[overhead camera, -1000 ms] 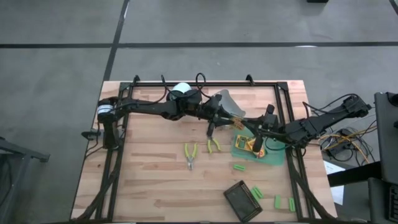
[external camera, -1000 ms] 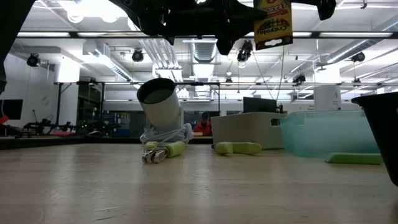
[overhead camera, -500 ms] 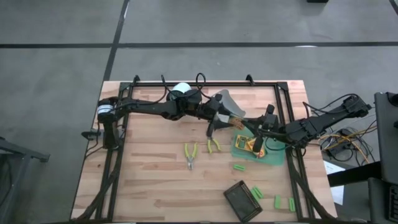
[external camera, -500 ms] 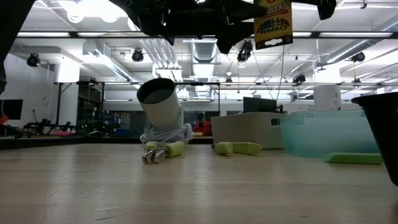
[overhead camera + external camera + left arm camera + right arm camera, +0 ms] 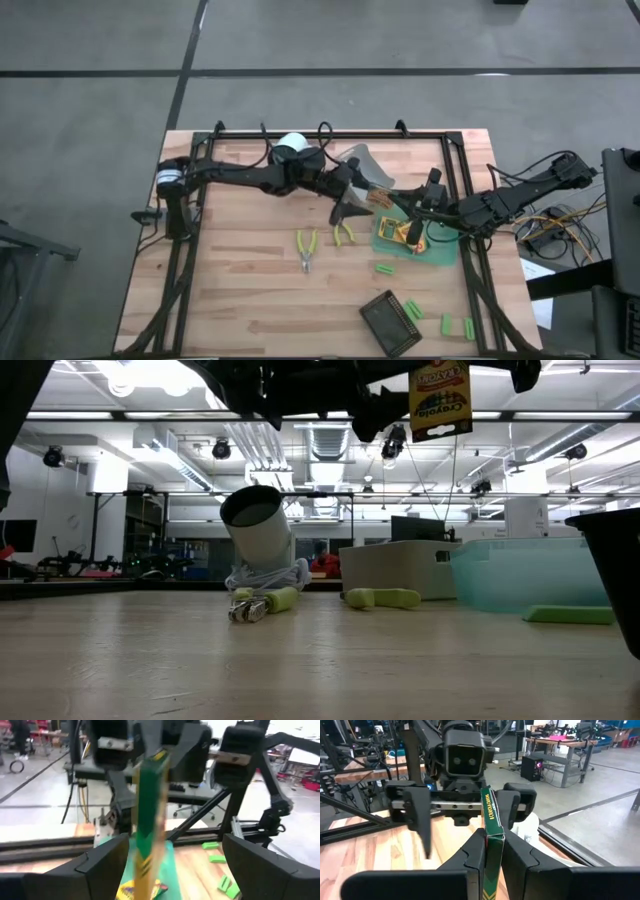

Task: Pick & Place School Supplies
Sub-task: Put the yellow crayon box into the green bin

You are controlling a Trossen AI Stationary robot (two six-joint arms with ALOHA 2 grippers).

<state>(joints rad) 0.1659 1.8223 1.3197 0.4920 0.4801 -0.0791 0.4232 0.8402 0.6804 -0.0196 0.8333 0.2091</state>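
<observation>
One yellow pack (image 5: pixel 492 827) is sitting upright in the air above the green bin (image 5: pixel 436 250); our right pincer (image 5: pixel 492 851) is clamping its upper end, while our left pincer (image 5: pixel 347 208), fingers spread, is facing it from just beside.

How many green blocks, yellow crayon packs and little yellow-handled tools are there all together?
Green blocks: 5
Yellow packs: 3 that show, one held up in the air, two in the green bin
Yellow-handled tools: 2
Total: 10
</observation>
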